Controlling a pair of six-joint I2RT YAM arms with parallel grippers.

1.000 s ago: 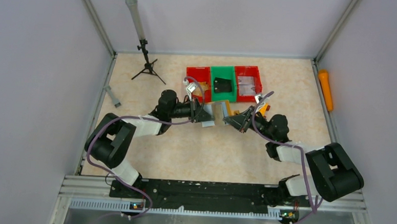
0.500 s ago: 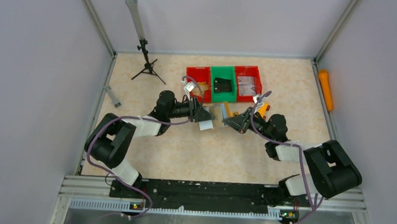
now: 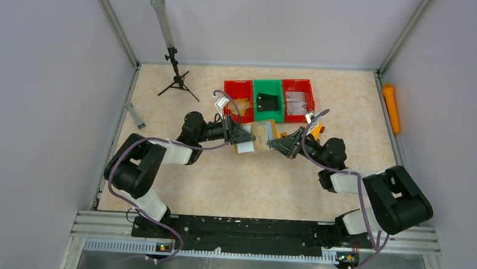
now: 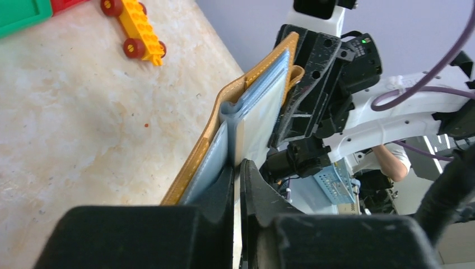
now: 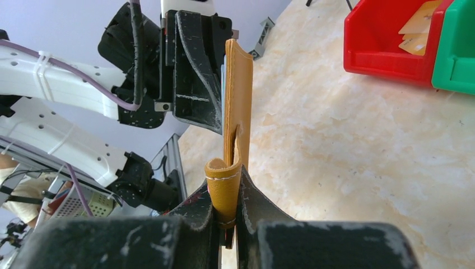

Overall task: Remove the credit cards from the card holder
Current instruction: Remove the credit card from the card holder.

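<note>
**Extracting cards: card holder held roughly flat between both grippers**

1. Progress. On the table (image 3: 221,183), the red bin (image 3: 239,83) directly left of the green bin (image 3: 268,100) already holds a few tan credit cards (image 5: 417,28), so part of the removal is judged complete. The card holder (image 3: 264,134) sits just in front of the green bin, spread open and held roughly flat above the table. Its grey lining pockets face up. Whether any cards are left inside cannot be told.

2. Pose. The left arm (image 3: 161,152) and right arm (image 3: 351,177) both reach forward and converge in front of the green bin, wrists facing each other. The right gripper (image 5: 227,188) is clamped on the card holder's folded side tab. The left gripper (image 4: 238,165) has its fingers nearly pressed together on a thin leaf of the lining. Whether that leaf is a card or a pocket cannot be told.
</note>
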